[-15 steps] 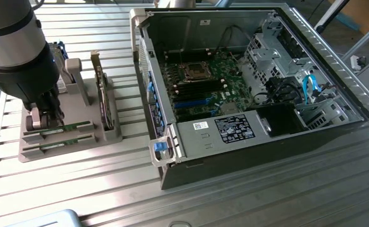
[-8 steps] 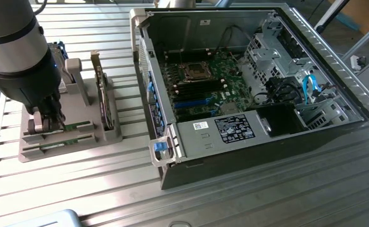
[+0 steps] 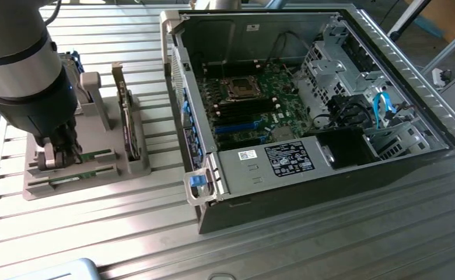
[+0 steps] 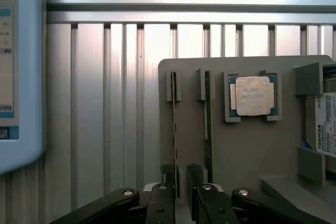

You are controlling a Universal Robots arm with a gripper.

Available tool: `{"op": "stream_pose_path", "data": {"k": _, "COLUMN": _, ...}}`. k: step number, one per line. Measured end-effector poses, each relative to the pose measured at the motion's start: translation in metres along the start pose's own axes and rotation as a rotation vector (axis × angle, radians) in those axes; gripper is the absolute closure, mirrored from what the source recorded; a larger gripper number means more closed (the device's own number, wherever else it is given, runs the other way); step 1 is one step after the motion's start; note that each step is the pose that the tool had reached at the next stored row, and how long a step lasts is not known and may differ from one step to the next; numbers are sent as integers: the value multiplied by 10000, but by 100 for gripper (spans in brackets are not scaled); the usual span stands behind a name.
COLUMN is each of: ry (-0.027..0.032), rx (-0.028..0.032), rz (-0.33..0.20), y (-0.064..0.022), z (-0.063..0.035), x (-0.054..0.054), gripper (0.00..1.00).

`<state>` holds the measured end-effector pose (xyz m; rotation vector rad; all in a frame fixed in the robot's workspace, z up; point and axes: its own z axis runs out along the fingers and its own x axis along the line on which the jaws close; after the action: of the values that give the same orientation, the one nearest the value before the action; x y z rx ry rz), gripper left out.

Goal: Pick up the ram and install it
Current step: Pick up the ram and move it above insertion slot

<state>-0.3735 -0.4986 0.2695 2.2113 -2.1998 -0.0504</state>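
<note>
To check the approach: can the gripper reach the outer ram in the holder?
Probably yes. The open gripper is right at the outer ram, which stands on edge in the holder; nothing lies between.

Glare pretty much blew out the slatted table [image 3: 134, 41] around 11 o'clock in the exterior view, while the open computer case [image 3: 220, 35] sat noticeably dimmer inside.

Hard drive label [image 4: 326, 124], white: brand word TOSHIBA, printed sideways along its edge. The finer print and barcode beside it are too small to read.

Power supply [image 3: 247, 175] inside the computer case [image 3: 414, 76]: black label [image 3: 290, 158] with white print and a small white sticker [image 3: 247, 154] just beside it, neither legible.

Far inner wall of the case: white sticker [image 3: 254, 27], unreadable.

Processor chip [image 4: 254, 95]: faint markings on the metal lid, unreadable.

Pale blue device screen [image 4: 6, 61]: coloured rows, not legible.
</note>
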Motion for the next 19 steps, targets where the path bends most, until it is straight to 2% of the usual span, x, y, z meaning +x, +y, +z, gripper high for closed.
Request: {"op": "stream_pose_path", "data": {"k": 19, "ry": 1, "rx": 0, "rz": -10, "y": -8, "z": 232, "x": 84, "gripper": 76}}
